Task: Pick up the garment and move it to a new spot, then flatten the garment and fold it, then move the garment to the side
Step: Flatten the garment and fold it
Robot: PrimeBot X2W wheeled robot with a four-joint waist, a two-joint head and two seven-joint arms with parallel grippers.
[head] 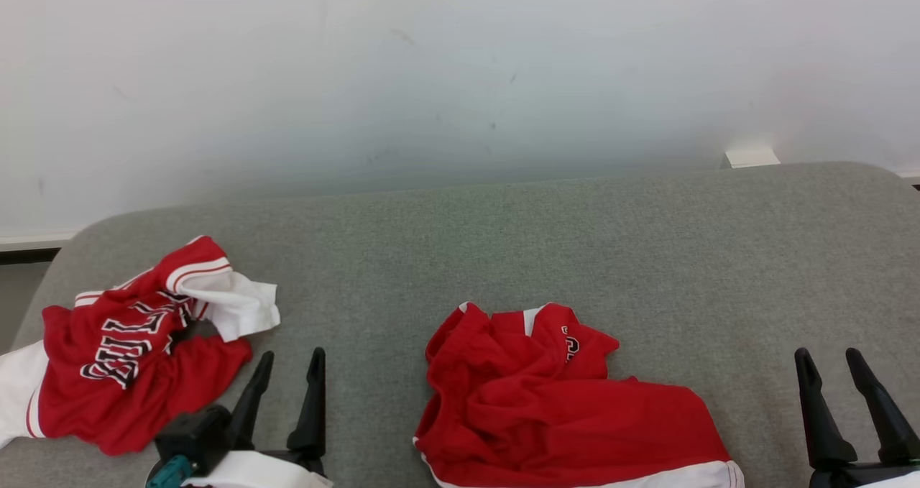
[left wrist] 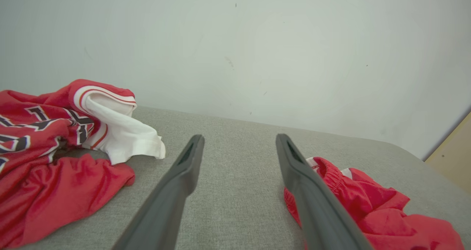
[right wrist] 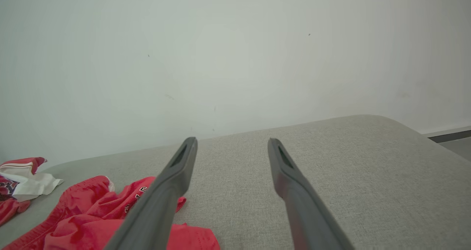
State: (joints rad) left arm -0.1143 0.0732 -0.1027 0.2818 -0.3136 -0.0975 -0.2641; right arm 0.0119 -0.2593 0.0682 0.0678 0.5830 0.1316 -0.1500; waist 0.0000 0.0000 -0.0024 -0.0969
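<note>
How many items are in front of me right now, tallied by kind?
Crumpled red-and-white lettered fabric jersey: 1
Crumpled red fabric shorts with white hem: 1
Dark two-fingered pincers, both open: 2 (left pincer, right pincer)
Total: 4

Dark tapered fingers [head: 310, 402], white forearm [head: 251, 470], teal fitting [head: 168, 474]

Head camera looks down; 2 low wrist cameras face wall [right wrist: 235, 58], sharing red shorts [head: 568, 416].

free: grey surface [head: 647, 244] right, rear | obstacles: jersey [head: 136, 344] left; shorts [head: 568, 402] centre
</note>
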